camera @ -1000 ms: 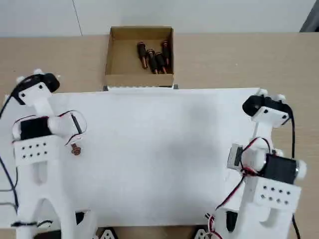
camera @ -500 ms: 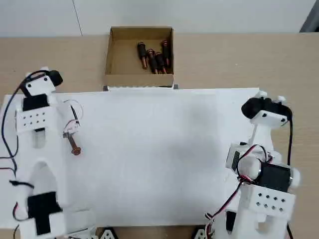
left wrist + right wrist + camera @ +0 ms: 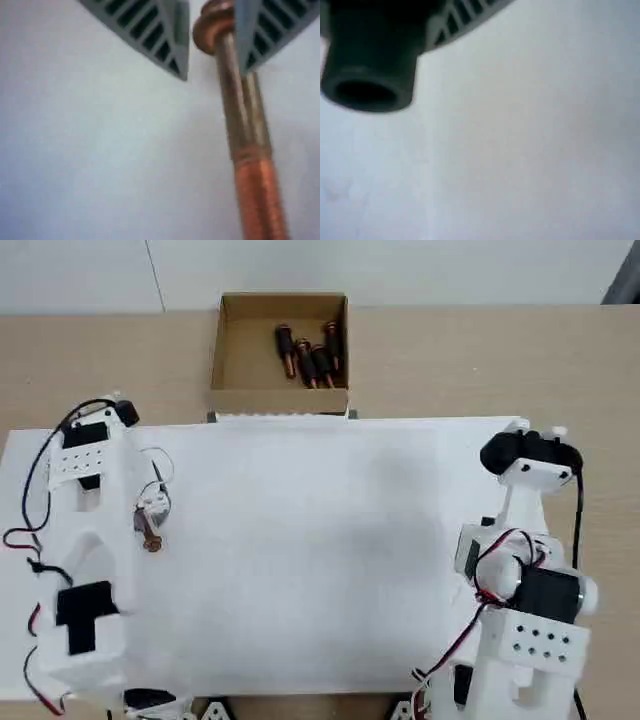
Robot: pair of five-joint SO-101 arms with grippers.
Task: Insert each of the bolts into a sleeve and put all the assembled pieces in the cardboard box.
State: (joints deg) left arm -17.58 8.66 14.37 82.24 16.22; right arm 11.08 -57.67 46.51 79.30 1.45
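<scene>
Left arm (image 3: 90, 540) low, fingers (image 3: 150, 35) spread around bolt (image 3: 245, 125); right arm (image 3: 525, 580) folded, fingers (image 3: 465, 12) pinching sleeve (image 3: 370, 75).

High overhead, two close wrist views

A copper-coloured bolt (image 3: 245, 135), with a round flanged head and a long shank, lies flat on the white sheet (image 3: 320, 560) close to its left edge, about halfway along it. A black sleeve (image 3: 370, 75), short and tubular with its open end in sight, hangs above the sheet. The cardboard box (image 3: 232, 360), open-topped and shallow, stands on the worktop (image 3: 450, 360) just past the sheet's far edge, left of the middle. In the box's right half lie four assembled pieces (image 3: 310, 355), dark sleeves on copper bolts, close together and roughly parallel.
</scene>
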